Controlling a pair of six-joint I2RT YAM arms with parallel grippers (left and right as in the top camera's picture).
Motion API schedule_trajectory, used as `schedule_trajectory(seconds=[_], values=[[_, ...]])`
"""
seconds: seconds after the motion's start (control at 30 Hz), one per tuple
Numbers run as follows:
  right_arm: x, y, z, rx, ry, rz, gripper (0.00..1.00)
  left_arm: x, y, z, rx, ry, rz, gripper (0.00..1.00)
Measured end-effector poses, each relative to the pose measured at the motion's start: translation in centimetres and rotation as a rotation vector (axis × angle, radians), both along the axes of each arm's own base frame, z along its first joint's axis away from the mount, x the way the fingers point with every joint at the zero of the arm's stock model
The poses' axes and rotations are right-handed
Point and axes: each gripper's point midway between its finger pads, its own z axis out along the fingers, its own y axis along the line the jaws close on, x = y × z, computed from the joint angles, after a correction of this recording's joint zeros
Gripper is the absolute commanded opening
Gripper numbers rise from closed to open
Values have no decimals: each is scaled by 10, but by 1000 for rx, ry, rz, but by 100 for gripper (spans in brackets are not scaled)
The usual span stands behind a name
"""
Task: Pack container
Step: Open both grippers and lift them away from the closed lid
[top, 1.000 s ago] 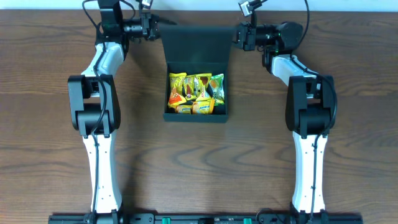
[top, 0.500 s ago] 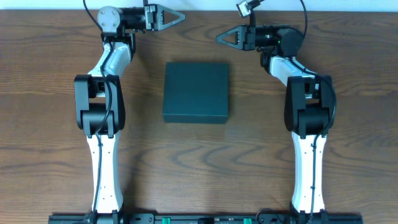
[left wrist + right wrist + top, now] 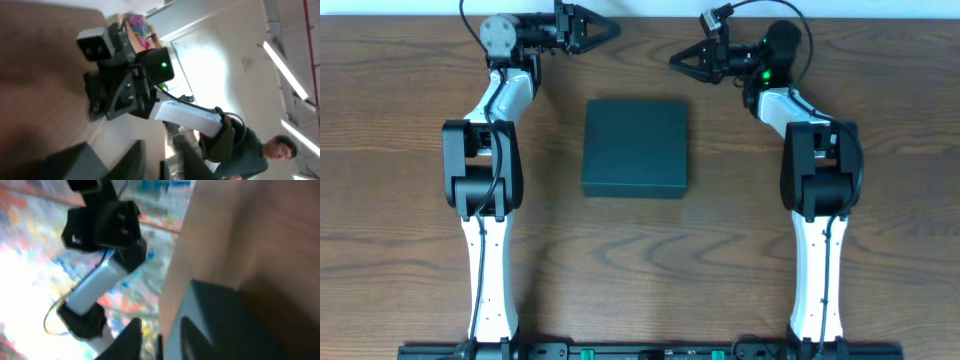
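The container (image 3: pixel 635 145) is a dark teal square box at the middle of the table, with its flap lid shut flat, so its contents are hidden. My left gripper (image 3: pixel 608 27) is raised behind the box's back left corner, open and empty. My right gripper (image 3: pixel 678 60) is raised behind the back right corner, open and empty. Neither touches the box. In the left wrist view the fingers (image 3: pixel 162 157) point across at the right arm, with a box corner (image 3: pixel 70 162) low on the left. The right wrist view shows the fingers (image 3: pixel 157 337) beside the box (image 3: pixel 225 320).
The wooden table (image 3: pixel 400 200) stretches to both sides and in front of the box. Both arm bases stand at the front edge. A person (image 3: pixel 260 155) shows beyond the table in the left wrist view.
One second ago the lid stood open with snack packets showing and both grippers at it. The lid has dropped shut, and both grippers have let go and opened behind the box.
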Motion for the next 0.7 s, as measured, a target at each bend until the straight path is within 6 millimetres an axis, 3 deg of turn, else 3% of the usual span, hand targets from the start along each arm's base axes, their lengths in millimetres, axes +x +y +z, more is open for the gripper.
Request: schedule_trajectory(seconds=[0.03,0.07,0.1,0.13,0.23,0.37,0.43,0.53,0.6,0.7], values=[[6,-1,-5,-3,19,-33,51,5,1,-5,1,12,8,54],[17,-4,-14,-15,51,-98,49,14,1,-16,1,92,30,58],[28,-7,-23,-30,76,-164,46,24,2,-30,3,154,63,56],[38,-9,-28,-44,83,-223,38,31,4,-41,8,173,100,46],[66,-20,-39,-86,68,-403,2,58,14,-78,49,325,272,6],[86,-32,-50,-144,48,-543,2,79,28,-90,95,233,413,6],[92,-40,-68,-217,80,-598,2,88,34,-98,131,204,474,6],[97,-52,-94,-380,109,-652,2,94,45,-130,249,243,568,5],[102,-60,-96,-473,70,-671,2,90,51,-151,336,276,594,6],[115,-72,-77,-591,-24,-696,2,80,61,-173,505,306,608,6]])
